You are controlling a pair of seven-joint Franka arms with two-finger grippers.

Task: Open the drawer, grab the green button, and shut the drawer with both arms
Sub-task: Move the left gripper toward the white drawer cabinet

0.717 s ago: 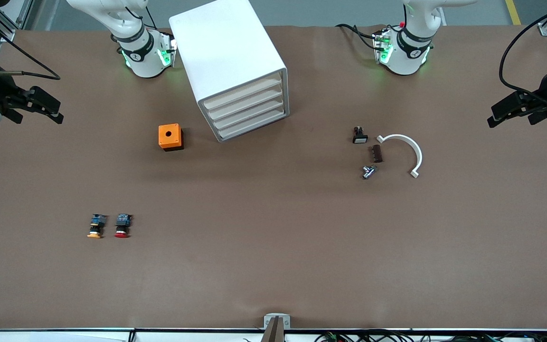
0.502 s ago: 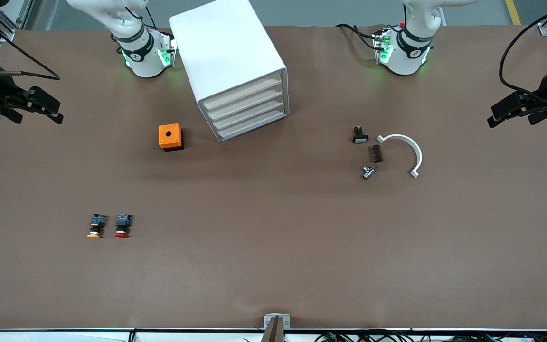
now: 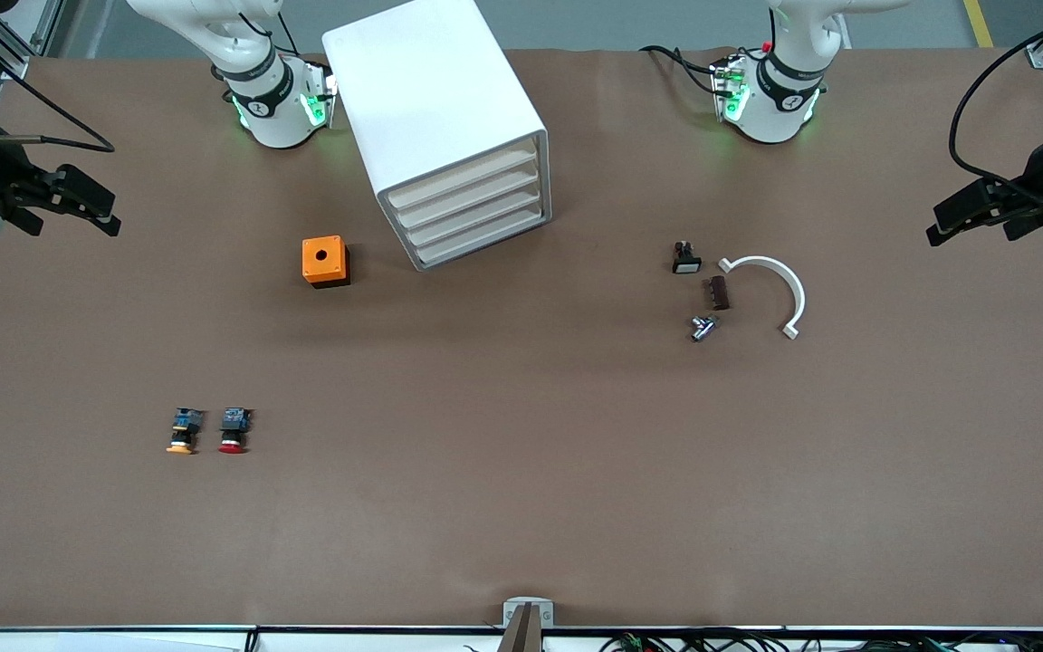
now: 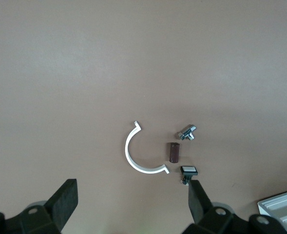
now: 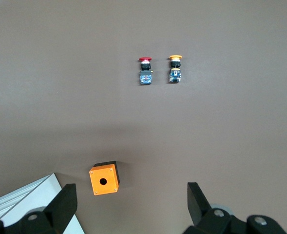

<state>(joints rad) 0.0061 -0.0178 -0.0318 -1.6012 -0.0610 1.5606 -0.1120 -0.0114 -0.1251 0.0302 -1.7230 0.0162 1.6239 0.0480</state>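
Note:
The white cabinet [image 3: 431, 100] stands near the robots' bases, and its stacked drawers [image 3: 476, 208] are all shut, pale fronts flush. The button is hidden; no green cap shows in any view. My left gripper [image 3: 938, 222] hangs open over the left arm's end of the table. In the left wrist view the left gripper [image 4: 132, 204] holds nothing, with a drawer corner [image 4: 282, 209] at the edge. My right gripper [image 3: 112, 214] hangs open over the right arm's end of the table. In the right wrist view the right gripper [image 5: 131, 204] is empty too, beside a corner of the cabinet [image 5: 26, 200].
An orange box with a round hole [image 3: 325, 261] sits beside the cabinet. A yellow-capped button [image 3: 182, 432] and a red-capped button [image 3: 233, 431] lie nearer the front camera. A white curved piece [image 3: 779, 290], a small black switch [image 3: 685, 259], a brown block [image 3: 719, 292] and a metal part [image 3: 703, 327] lie toward the left arm's end.
The left gripper has barely moved. The right arm and everything on the table stay as they were.

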